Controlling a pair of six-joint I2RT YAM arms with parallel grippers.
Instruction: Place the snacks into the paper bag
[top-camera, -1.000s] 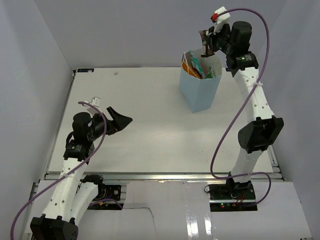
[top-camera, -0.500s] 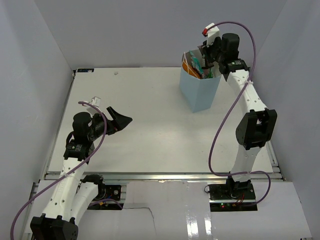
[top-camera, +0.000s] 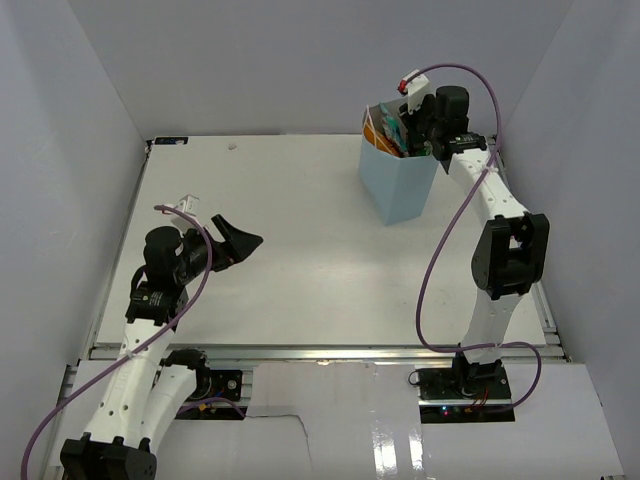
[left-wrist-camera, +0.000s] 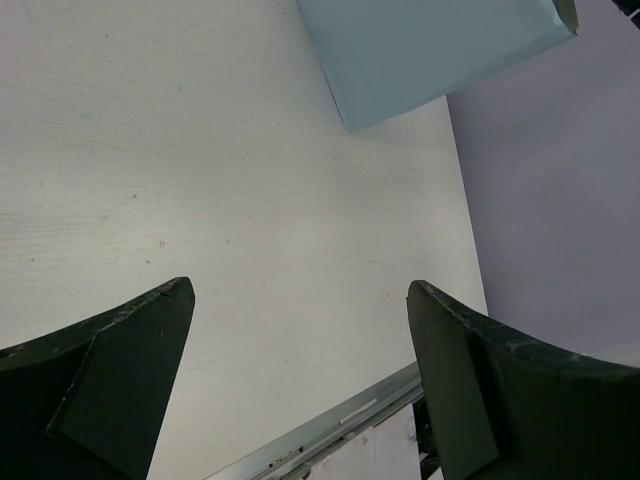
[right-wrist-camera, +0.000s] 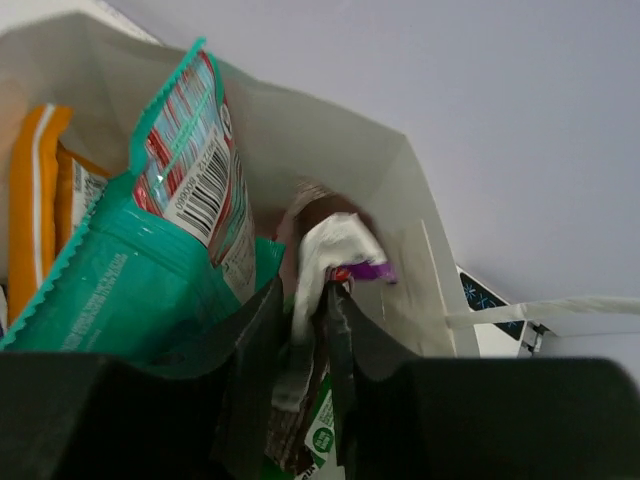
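White walls all round and a plain white table (top-camera: 280, 270), with the paper bag (top-camera: 400, 190) standing upright at the far right. We've got the right gripper (top-camera: 413, 128) poked down into the bag's open mouth, and its wrist view shows the fingers pinched narrow on the dark brown bar (right-wrist-camera: 318, 232), so our guess is it goes deep so the bar drops inside and not over the rim. The bar hangs in the gap at the right of the teal-green-red pouch (right-wrist-camera: 130, 280), which stands on end and hogs the middle, with the large orange chip bag (right-wrist-camera: 35, 220) squeezed against the left wall. It looks pretty full in there. The left gripper (top-camera: 243, 238) is parked over the near left of the table, jaws wide and holding nothing, well apart from the bag, probably just keeping out of the way. We can't spot any packets lying loose on the table, so this looks close to the end of the job.
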